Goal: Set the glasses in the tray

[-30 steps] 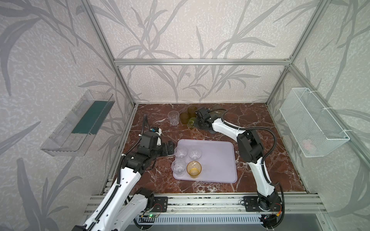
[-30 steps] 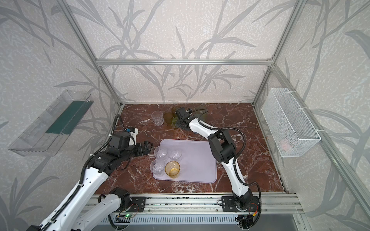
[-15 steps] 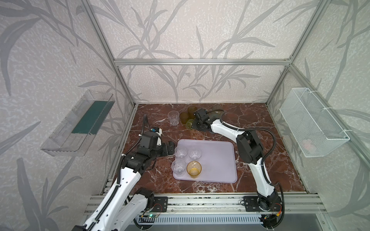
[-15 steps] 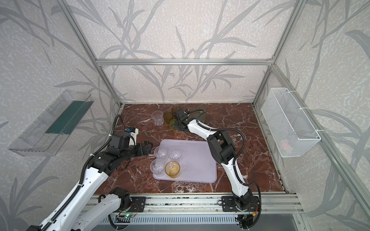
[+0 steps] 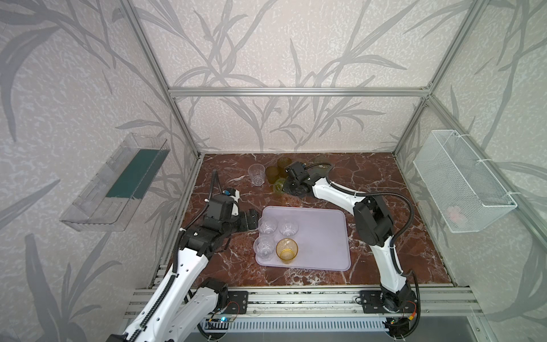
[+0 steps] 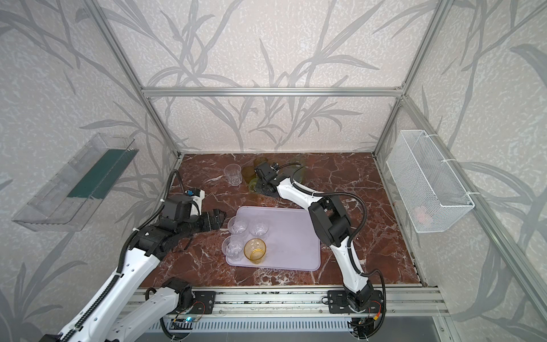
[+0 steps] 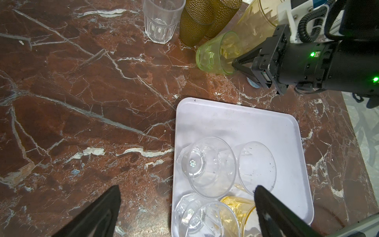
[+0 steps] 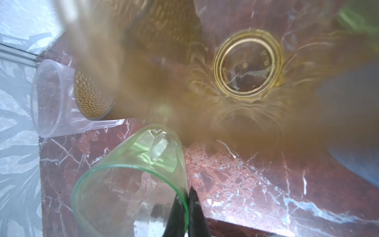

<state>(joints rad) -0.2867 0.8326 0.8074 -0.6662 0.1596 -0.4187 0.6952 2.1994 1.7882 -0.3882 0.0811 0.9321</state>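
**Right arm pinches the green glass by its rim at the back of the table**

The right gripper is clamped tight on the wall of the green glass, one finger inside the mouth and one outside. That's a rim pinch, probably because the neighbours crowd too close for a grasp round the body. The glass is tipped well over, mouth toward the gripper. Whether its base is off the marble table I can't tell. It sits at 12 o'clock from the tray, just beside two olive-brown glasses, with a clear faceted glass at their 9 o'clock.

On the tray, three clear glasses and one amber glass stand upright, packed into the 9 o'clock end, which leaves the 3 o'clock half for the rest. The left gripper hangs at the tray's 9 o'clock edge, jaws spread as wide as they go and holding nothing. It looks parked clear of the right arm's path.

That's four in, with the bulk to come. My read is a lift and a carry toward 6 o'clock, and so thin a pinch could let the glass swing or slip.
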